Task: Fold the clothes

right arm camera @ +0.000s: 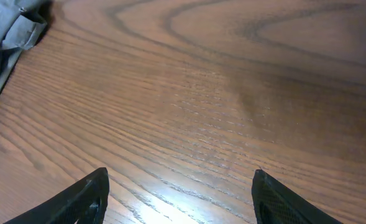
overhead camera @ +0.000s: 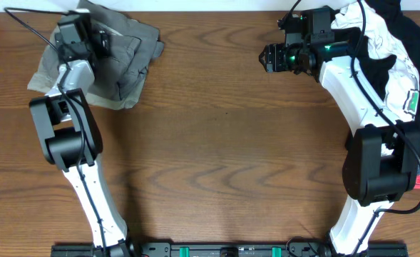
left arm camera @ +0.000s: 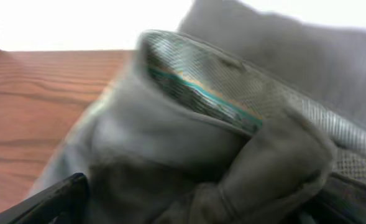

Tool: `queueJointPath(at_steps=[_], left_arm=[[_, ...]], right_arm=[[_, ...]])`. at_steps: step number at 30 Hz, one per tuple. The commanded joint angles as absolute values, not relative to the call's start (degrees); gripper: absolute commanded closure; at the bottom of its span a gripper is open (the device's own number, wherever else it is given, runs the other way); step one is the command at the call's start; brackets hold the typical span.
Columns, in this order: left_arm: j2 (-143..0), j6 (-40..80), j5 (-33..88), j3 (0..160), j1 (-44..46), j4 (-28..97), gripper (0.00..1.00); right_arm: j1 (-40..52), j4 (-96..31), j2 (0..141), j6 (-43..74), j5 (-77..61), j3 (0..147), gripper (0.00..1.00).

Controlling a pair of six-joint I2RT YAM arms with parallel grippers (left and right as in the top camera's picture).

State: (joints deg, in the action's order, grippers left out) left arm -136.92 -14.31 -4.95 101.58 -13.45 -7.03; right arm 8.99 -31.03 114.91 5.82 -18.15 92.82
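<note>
**Two arms, two grippers, one table.** Counted items: one pair of grey shorts; one heap of clothes at the far right corner, holding one white shirt and black cloth whose number of pieces cannot be told.

**Shorts.** They lie crumpled at the far left corner of the table, under and beside the left arm's wrist. In the left wrist view they fill almost the whole picture, and a fold is turned back to show a mesh lining with a coloured stripe. In the right wrist view a corner of them shows at the upper left, well apart from the right fingers.

**Left gripper.** It is over the shorts. Its jaws stand wide: one dark finger shows at the lower left of its own view, and a dark edge at the lower right. The bunched cloth lies between and ahead of them. Nothing is pinched; whether the pads touch the cloth cannot be told.

**Right gripper.** It points toward the left side, just beside the heap and over bare wood. Its two fingers stand well apart, moderately wide, with only table between them. It holds and touches nothing.
</note>
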Motion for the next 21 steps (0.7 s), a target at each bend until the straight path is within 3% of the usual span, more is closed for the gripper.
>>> queueJointPath(at_steps=[1, 11, 21], left_arm=[[-126.04, -7.66, -6.61, 101.69, -13.82, -2.26, 0.03], [-116.18, -6.09, 12.80, 100.73, -8.71, 33.26, 0.02], [-122.89, -3.92, 12.88, 92.09, -4.64, 31.07, 0.02]], right_arm=[[9.08, -31.09, 114.78, 5.34, -17.87, 92.77, 0.28], [9.06, -30.68, 114.78, 5.72, -18.04, 92.77, 0.28], [9.06, -31.09, 114.78, 5.72, -18.04, 92.77, 0.28]])
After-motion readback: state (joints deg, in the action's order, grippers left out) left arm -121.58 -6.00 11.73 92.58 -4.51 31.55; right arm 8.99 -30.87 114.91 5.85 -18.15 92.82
